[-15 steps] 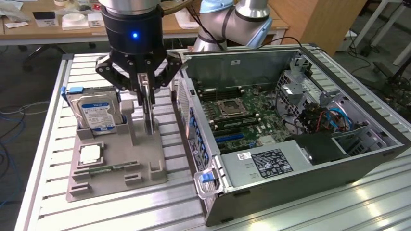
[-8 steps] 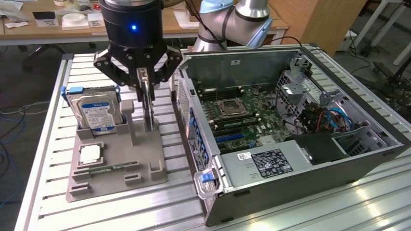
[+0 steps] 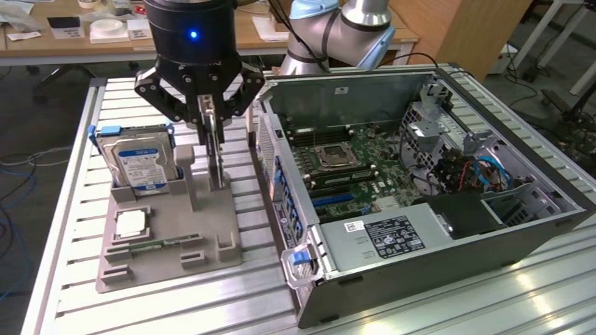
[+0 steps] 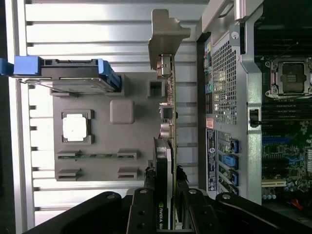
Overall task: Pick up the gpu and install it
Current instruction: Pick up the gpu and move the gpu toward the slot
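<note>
The gpu (image 3: 217, 157) stands on edge in a slot of the grey holder tray (image 3: 167, 262), just beside the open computer case (image 3: 437, 230). My gripper (image 3: 212, 120) hangs straight over it, its fingers closed on the card's top edge. In the wrist view the gpu (image 4: 167, 112) runs edge-on, with the silver bracket at the far end and the black cooler between my fingers (image 4: 147, 187). My gripper (image 4: 165, 192) is shut on the cooler end. I cannot tell whether the card has lifted off the tray (image 4: 97, 95).
On the tray a silver hard drive (image 3: 139, 164) stands in blue rails, while a CPU chip (image 3: 130, 223) and a thin memory stick (image 3: 158, 246) lie flat. The case's motherboard (image 3: 354, 167) lies exposed, and its perforated rear wall (image 4: 223, 73) is close to the card.
</note>
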Action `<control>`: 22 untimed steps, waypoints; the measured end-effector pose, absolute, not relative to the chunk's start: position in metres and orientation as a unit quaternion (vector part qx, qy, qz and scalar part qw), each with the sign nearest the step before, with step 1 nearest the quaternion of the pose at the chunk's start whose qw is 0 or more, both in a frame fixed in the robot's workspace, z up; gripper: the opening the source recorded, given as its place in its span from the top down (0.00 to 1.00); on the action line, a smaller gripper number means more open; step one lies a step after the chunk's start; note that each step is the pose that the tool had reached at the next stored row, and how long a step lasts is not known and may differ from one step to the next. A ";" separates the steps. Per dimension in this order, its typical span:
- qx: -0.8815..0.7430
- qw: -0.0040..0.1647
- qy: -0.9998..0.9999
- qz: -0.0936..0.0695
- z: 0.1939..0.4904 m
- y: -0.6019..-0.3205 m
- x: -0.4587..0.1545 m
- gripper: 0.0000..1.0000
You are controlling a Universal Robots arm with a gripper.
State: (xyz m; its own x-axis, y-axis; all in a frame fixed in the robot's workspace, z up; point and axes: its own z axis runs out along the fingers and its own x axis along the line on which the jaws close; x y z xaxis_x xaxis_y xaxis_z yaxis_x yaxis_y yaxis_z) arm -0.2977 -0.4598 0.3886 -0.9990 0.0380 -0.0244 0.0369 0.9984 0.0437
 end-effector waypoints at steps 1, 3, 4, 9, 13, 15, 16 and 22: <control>0.019 0.013 1.000 0.022 0.389 -0.460 -0.298 0.73; 0.019 0.013 1.000 0.022 0.389 -0.460 -0.298 0.73; 0.019 0.012 1.000 0.022 0.390 -0.460 -0.298 0.73; 0.019 0.013 1.000 0.022 0.398 -0.460 -0.298 0.73; 0.019 0.013 1.000 0.022 0.408 -0.460 -0.298 0.73; 0.019 0.013 1.000 0.022 0.412 -0.460 -0.298 0.73; 0.019 0.013 1.000 0.022 0.414 -0.460 -0.298 0.73; 0.019 0.013 1.000 0.022 0.419 -0.460 -0.298 0.73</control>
State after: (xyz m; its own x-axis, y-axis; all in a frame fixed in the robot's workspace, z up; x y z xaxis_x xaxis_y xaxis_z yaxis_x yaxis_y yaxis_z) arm -0.2977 -0.4598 0.4190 -0.9990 0.0380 -0.0244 0.0369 0.9984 0.0435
